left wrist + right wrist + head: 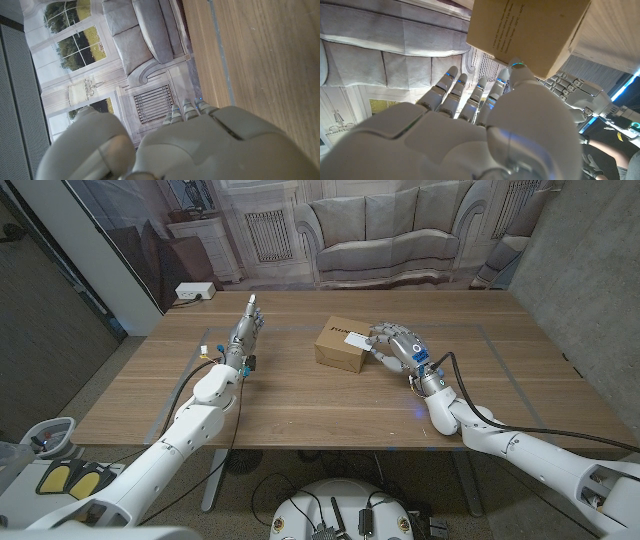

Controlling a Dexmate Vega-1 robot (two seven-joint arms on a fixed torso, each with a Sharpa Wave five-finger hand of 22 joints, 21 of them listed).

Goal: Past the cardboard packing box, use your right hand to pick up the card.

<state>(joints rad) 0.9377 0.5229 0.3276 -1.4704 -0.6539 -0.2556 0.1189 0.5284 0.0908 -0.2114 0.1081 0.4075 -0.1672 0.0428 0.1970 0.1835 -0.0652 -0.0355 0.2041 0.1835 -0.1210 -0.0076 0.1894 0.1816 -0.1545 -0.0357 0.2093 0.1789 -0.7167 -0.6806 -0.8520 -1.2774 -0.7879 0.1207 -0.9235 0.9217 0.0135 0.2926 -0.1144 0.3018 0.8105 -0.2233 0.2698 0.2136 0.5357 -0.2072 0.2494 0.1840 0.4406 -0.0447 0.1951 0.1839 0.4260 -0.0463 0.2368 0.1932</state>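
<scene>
Wooden table before sofa backdrop; cardboard box centred.

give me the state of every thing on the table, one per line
brown cardboard packing box: closed, sitting on the wooden table.
white card: lying on the box's top, at its right edge, not lifted.
right hand: at the box's right side, fingers reaching to the card; grasp unclear.
left hand: away from the box, fingers straight, holding nothing.
</scene>
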